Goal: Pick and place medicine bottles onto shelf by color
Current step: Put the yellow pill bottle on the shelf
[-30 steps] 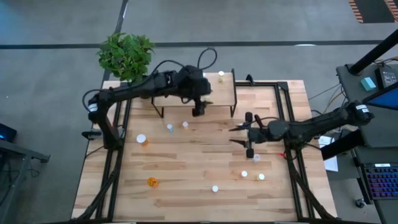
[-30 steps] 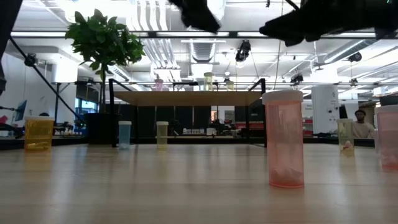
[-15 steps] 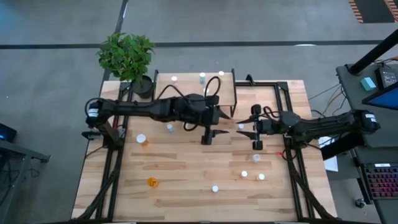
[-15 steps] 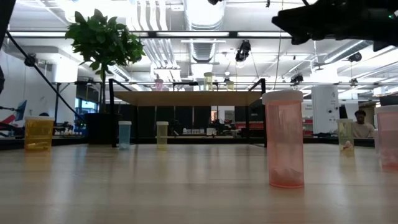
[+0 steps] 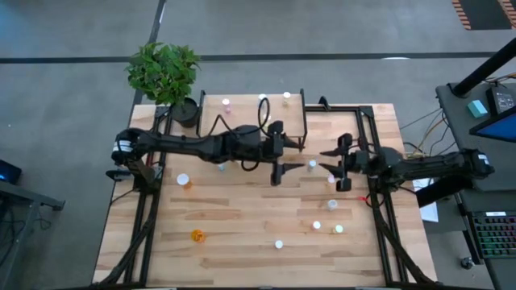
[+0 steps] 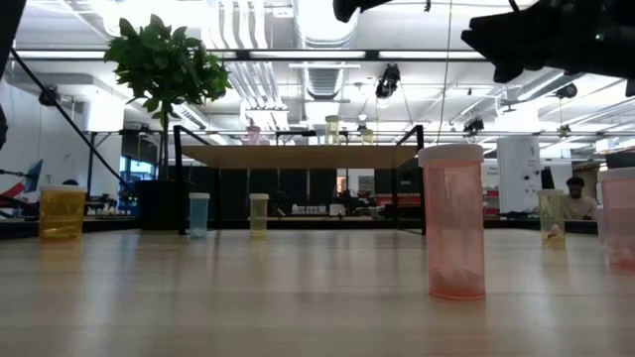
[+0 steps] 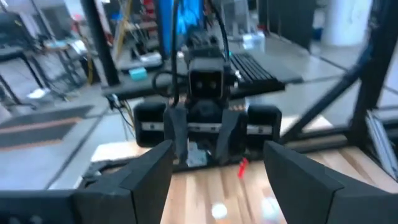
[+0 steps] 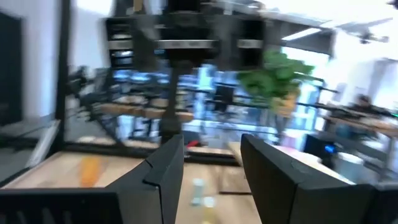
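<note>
My left gripper (image 5: 282,151) hangs open over the middle of the table, just in front of the shelf (image 5: 250,121), pointing level toward the right edge. My right gripper (image 5: 334,163) faces it from the right, open, above two small bottles (image 5: 312,165) (image 5: 330,179). Nothing lies between either pair of fingers (image 7: 143,180) (image 8: 273,174). On the shelf stand a pink-capped bottle (image 5: 226,103), a bluish one (image 5: 262,98) and a yellowish one (image 5: 286,97). Several more bottles stand on the tabletop, among them an orange one (image 5: 197,236) and a tall pink one (image 6: 452,223).
A potted plant (image 5: 164,71) stands at the far left corner. Black frame rails (image 5: 372,141) run along both table sides. Loose bottles (image 5: 317,226) (image 5: 279,244) dot the near right. A white-capped bottle (image 5: 184,180) stands at the left. A person (image 6: 575,188) shows in the room behind.
My left gripper has swung away from the shelf's front, toward the table's right and near edges. It has tipped from slanting down to pointing level. My right gripper has drawn back toward the table's right edge. No bottle has moved.
</note>
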You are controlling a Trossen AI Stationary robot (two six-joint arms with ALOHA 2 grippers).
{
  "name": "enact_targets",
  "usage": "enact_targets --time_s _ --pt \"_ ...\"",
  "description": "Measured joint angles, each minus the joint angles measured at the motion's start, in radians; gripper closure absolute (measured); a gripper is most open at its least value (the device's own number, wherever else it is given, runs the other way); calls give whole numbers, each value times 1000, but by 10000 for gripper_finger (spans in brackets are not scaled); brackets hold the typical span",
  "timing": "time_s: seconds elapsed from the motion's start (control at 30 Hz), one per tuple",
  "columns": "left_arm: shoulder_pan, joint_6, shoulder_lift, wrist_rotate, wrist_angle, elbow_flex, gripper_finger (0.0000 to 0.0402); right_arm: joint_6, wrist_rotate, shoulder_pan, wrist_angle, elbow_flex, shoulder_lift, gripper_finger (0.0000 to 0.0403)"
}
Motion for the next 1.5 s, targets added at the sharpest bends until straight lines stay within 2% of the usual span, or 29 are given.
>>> enact_targets --time_s 0.1,0.27,0.5,1.1,1.5 --pt "-1 -1 0 -25 47 -7 168 25 42 0 -5 -2 -7 252" --pt "-1 -2 0 -36 105 -7 168 84 -60 0 -5 -8 -7 252" --pt "-1 -52 0 -37 187 -8 168 137 -58 0 -37 -9 -24 252" --pt "-1 -54 0 -38 219 -8 169 189 -58 0 -213 -5 -80 252" --pt "-1 -54 2 -38 218 -8 169 235 -58 0 -226 -4 -80 252"
